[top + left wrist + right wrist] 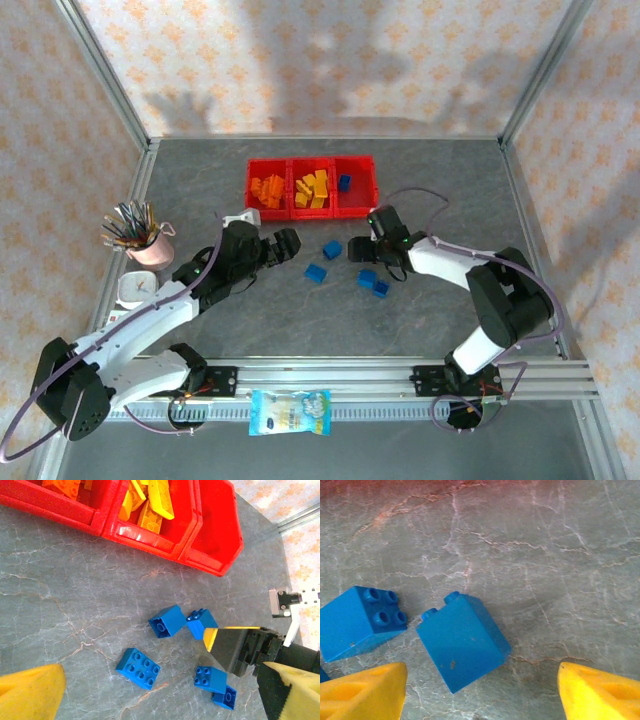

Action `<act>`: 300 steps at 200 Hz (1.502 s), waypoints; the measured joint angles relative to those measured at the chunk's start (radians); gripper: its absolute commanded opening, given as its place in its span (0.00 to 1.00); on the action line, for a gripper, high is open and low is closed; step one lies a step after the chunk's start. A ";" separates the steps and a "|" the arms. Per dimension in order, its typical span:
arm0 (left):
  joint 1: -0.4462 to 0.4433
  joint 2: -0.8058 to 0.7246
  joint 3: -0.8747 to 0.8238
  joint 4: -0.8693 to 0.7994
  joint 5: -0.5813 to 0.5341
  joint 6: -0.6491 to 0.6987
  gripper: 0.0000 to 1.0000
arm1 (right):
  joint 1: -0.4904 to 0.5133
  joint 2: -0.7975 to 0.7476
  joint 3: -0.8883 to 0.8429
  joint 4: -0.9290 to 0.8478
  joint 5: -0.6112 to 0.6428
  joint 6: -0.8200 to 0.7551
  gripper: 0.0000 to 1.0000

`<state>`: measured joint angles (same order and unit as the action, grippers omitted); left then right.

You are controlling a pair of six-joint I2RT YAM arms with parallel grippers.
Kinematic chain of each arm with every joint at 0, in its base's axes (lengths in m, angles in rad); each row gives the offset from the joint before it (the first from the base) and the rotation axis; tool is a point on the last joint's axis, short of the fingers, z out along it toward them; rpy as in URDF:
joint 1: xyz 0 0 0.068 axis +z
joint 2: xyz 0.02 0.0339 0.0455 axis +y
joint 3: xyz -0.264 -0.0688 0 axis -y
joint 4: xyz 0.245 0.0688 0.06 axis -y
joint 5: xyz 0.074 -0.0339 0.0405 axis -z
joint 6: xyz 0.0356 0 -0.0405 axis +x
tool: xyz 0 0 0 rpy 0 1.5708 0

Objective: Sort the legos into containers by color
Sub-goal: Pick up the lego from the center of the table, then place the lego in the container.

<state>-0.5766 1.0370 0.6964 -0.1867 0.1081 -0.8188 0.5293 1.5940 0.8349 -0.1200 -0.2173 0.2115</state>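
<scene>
From the right wrist you see the right claw point(482, 690) spread wide, straddling a tilted blue lego point(462, 640); overhead, the left claw point(289, 247) also stands wide.

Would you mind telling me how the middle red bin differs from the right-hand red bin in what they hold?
The middle bin holds a pile of yellow bricks, while the right-hand bin holds a single blue brick. The middle bin's floor is mostly covered, whereas most of the right-hand bin's floor is bare. Both are red plastic, look alike in shape, and are joined in one row.
</scene>
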 measured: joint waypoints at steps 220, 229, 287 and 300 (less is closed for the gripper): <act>0.000 0.014 -0.003 0.002 -0.017 0.001 0.99 | 0.040 0.143 0.123 0.000 0.137 -0.026 0.19; 0.000 0.016 0.000 0.001 -0.019 0.005 0.99 | 0.040 0.139 0.144 -0.019 0.143 -0.021 0.19; 0.003 0.069 0.110 -0.004 -0.039 0.058 0.99 | 0.021 0.110 0.375 -0.125 0.195 0.010 0.19; 0.009 0.084 0.132 -0.003 -0.039 0.069 0.99 | 0.013 0.117 0.435 -0.132 0.212 0.014 0.20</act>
<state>-0.5674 1.1206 0.8284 -0.1902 0.0696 -0.7498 0.5419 1.7111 1.2694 -0.2523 -0.0055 0.2253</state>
